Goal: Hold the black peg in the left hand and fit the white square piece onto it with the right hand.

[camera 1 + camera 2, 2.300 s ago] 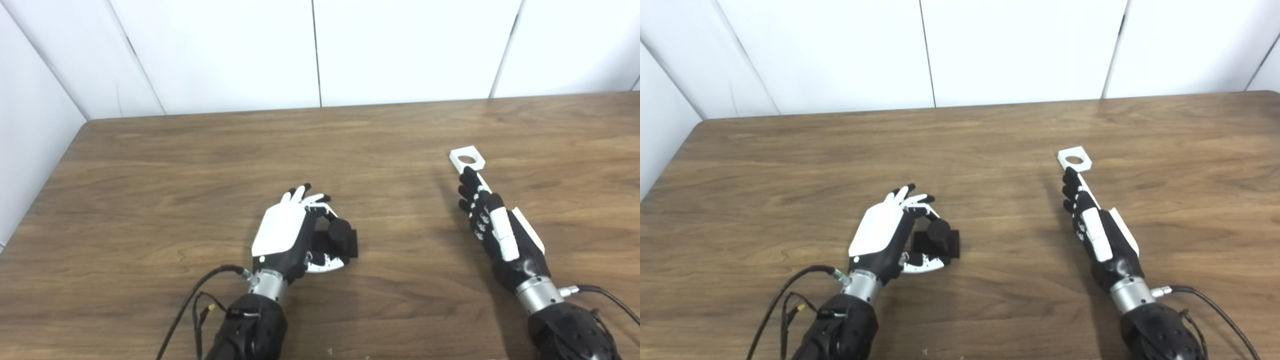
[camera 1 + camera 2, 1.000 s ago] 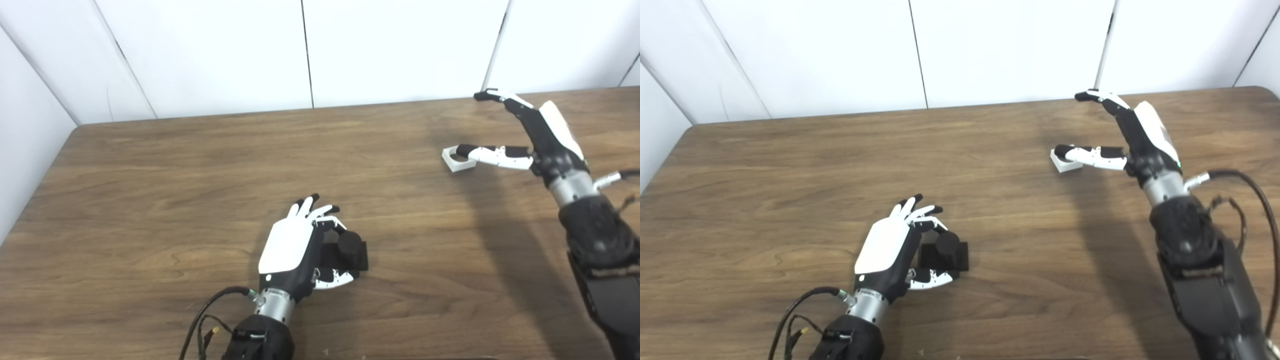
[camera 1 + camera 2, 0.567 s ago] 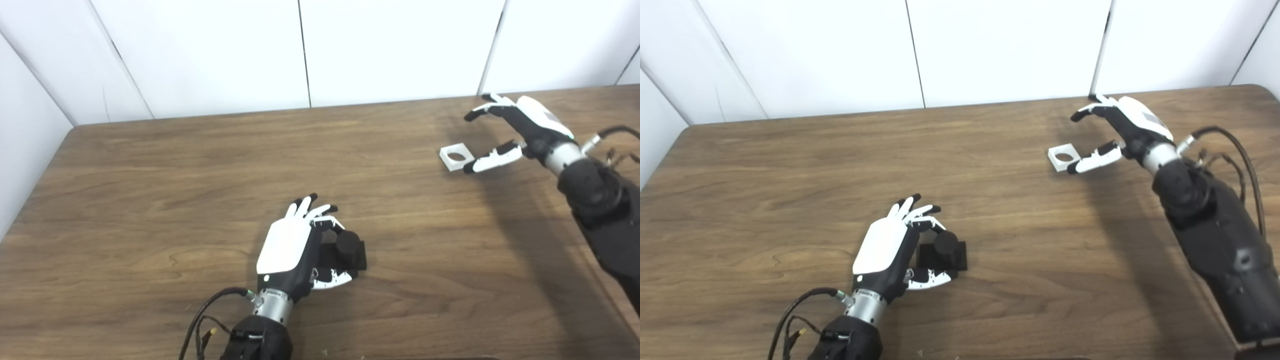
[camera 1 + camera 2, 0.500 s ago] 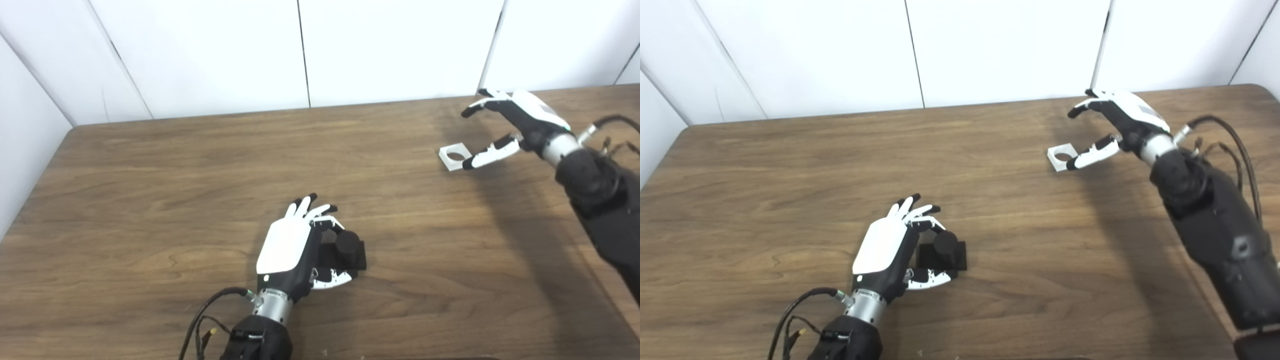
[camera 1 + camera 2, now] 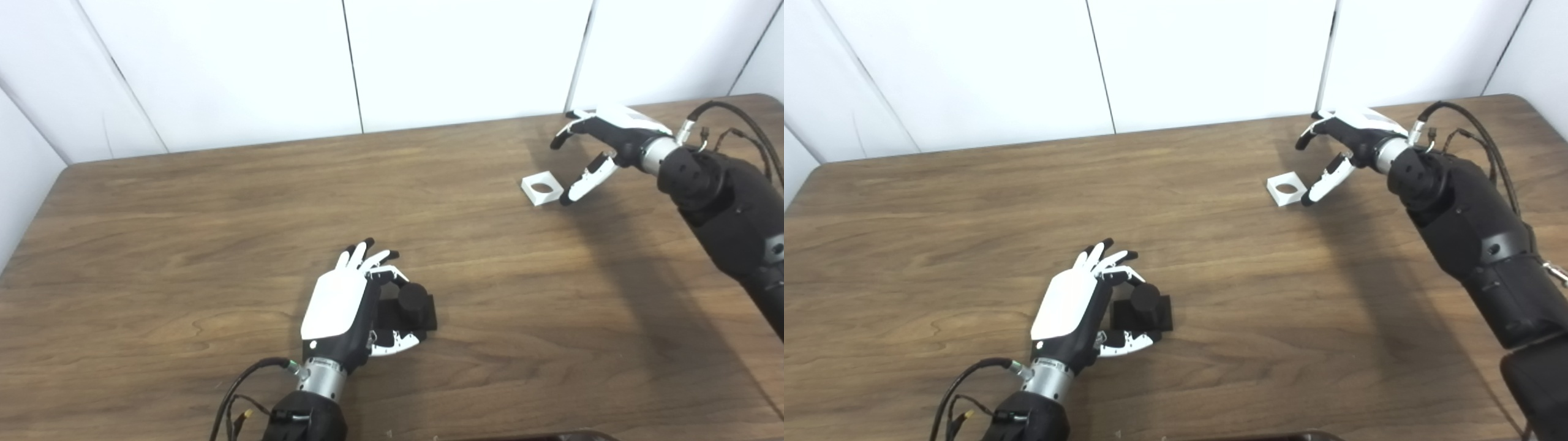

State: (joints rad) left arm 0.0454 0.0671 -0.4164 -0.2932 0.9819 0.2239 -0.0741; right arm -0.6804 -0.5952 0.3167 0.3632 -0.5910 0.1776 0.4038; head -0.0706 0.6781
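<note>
White square piece (image 5: 541, 189) lay flat on the counter (image 5: 184, 233), just beside the spread right hand (image 5: 603, 150).

Left hand (image 5: 343, 306) sat near the front edge, fingers curled loosely around the black peg (image 5: 412, 298), which stood upright on its dark square base; whether it gripped the peg firmly could not be told. The right hand held nothing: its thumb reached down on the near-right side of the piece, touching it or nearly so, with the fingers raised above and behind it. The likely trouble was a pinch from one side pushing the thin piece along the smooth wood instead of lifting it. A tilted piece could also jam on the peg, well apart to the near left.
</note>
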